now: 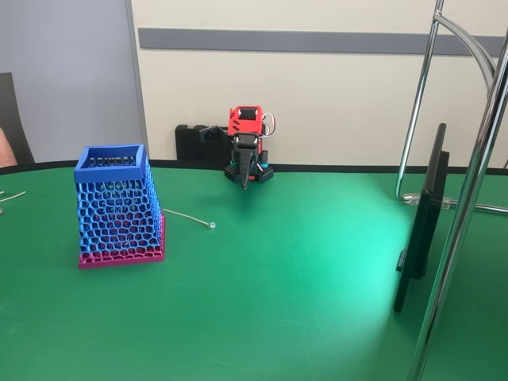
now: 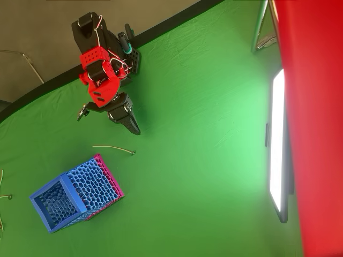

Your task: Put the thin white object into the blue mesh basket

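Gripper [image 2: 134, 128] is seen pressed together, holding nothing, tip off the cloth [image 2: 214, 134]. Rod [image 2: 113, 148] is laid flat just beside basket [image 2: 75, 195], bead end toward the arm.

Thin white object [image 2: 113, 148] on green table [image 2: 203, 160], between end effector [image 2: 134, 128] and blue mesh basket [image 2: 75, 194].

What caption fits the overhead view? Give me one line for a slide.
Red-and-black arm's gripper poised above green table, thin white object lying between it and blue mesh basket.
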